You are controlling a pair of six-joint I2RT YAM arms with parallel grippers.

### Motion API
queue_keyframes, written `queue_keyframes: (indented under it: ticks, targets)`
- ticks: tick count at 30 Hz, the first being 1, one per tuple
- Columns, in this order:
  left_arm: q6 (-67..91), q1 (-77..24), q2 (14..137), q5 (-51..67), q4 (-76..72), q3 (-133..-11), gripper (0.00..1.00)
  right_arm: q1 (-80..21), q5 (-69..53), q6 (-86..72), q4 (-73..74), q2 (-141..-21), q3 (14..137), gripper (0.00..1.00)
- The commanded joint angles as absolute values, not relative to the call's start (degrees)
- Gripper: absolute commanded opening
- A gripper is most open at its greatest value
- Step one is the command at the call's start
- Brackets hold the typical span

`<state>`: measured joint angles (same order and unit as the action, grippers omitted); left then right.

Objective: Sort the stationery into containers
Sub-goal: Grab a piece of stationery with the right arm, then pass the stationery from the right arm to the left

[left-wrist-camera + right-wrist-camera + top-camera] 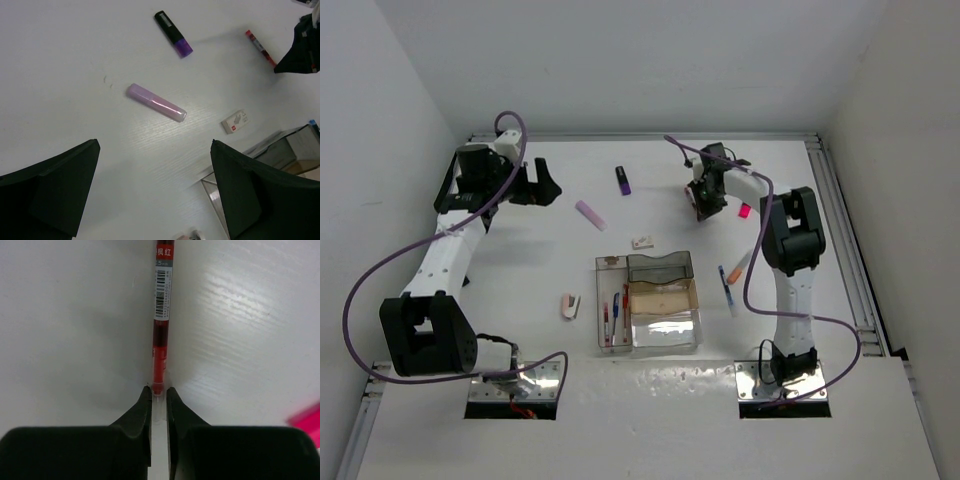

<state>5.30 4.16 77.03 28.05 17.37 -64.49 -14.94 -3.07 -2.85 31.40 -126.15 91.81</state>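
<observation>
The right gripper (pixel 159 390) is pressed nearly shut, its 2 fingertips (pixel 143 402) pinching the near end of the red pen (pixel 161 315). The pen lies flat on the table and runs straight out from the gap, with its labelled end farthest from the fingers. This grip sits beyond the containers (pixel 599 300), off their far right corner.

The left gripper (pixel 155 145) hangs spread wide with nothing in it, beyond the containers and off to their left. Out ahead of its 2 raised fingers, down on the table, lies the pink highlighter (pixel 156 102), touching neither. The purple highlighter (pixel 173 33) lies farther from the containers than the pink one, and the white eraser (pixel 235 121) lies just beyond their far edge.
</observation>
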Motion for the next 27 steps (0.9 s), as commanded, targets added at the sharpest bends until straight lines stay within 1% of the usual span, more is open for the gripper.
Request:
queue_keyframes:
  ticks: [1, 3, 4, 6, 7, 8, 9, 10, 11, 12, 13, 14, 18, 22, 27]
  targets:
    - [1.7, 3.7, 75.5, 32.4, 17.0, -67.1, 1.0, -15.2, -5.0, -1.1, 33.8, -120.1, 91.1, 0.0]
    - [0.4, 3.8, 74.2, 35.3, 14.9, -65.7, 1.0, -14.9, -8.2, -0.4, 36.0, -115.4, 90.9, 0.0]
    - [-3.0, 3.7, 73.0, 36.9, 13.8, -65.8, 1.0, -14.8, -9.3, -0.4, 37.0, -113.9, 91.2, 0.0]
    - [-11.0, 3.7, 72.3, 44.5, 14.1, -67.7, 1.0, -14.7, -14.6, 1.5, 41.7, -110.7, 93.5, 0.0]
    - [-17.4, 3.4, 71.8, 47.3, 15.9, -68.5, 1.0, -14.9, -16.4, 1.7, 43.9, -109.8, 94.6, 0.0]
    - [-20.3, 2.8, 71.5, 51.2, 16.8, -69.3, 1.0, -15.2, -18.4, 1.7, 47.8, -108.9, 94.7, 0.0]
    - [-23.6, 2.3, 71.0, 52.5, 18.1, -70.3, 1.0, -15.4, -20.7, 1.7, 49.6, -107.4, 94.7, 0.0]
    - [-30.3, 0.7, 70.7, 53.0, 21.1, -70.7, 1.0, -16.3, -24.2, 1.7, 51.1, -106.6, 94.7, 0.0]
    - [-34.2, 0.7, 70.5, 53.8, 23.2, -71.0, 1.0, -16.9, -25.8, 1.7, 51.2, -105.9, 98.0, 0.0]
    - [-42.0, -3.6, 70.7, 53.5, 28.6, -72.4, 0.98, -18.5, -29.0, 1.7, 51.2, -104.5, 97.9, 0.0]
    - [-45.6, -4.9, 71.0, 53.0, 31.5, -73.0, 0.96, -19.3, -30.2, 2.4, 56.5, -104.0, 97.6, 0.0]
    - [-48.7, -6.5, 71.3, 51.0, 33.7, -73.6, 0.95, -20.3, -31.2, 2.0, 58.3, -103.5, 97.0, 0.0]
    - [-62.0, -16.0, 70.6, 46.8, 42.8, -73.7, 0.88, -25.8, -37.6, 0.4, 60.2, -100.6, 92.1, 0.0]
    - [-70.7, -23.1, 69.9, 42.4, 48.4, -73.9, 0.85, -29.4, -41.1, 0.4, 61.5, -99.4, 88.7, 0.0]
    - [-76.4, -31.5, 68.8, 36.2, 51.8, -73.3, 0.85, -31.9, -44.7, 0.6, 62.5, -98.7, 88.4, 0.0]
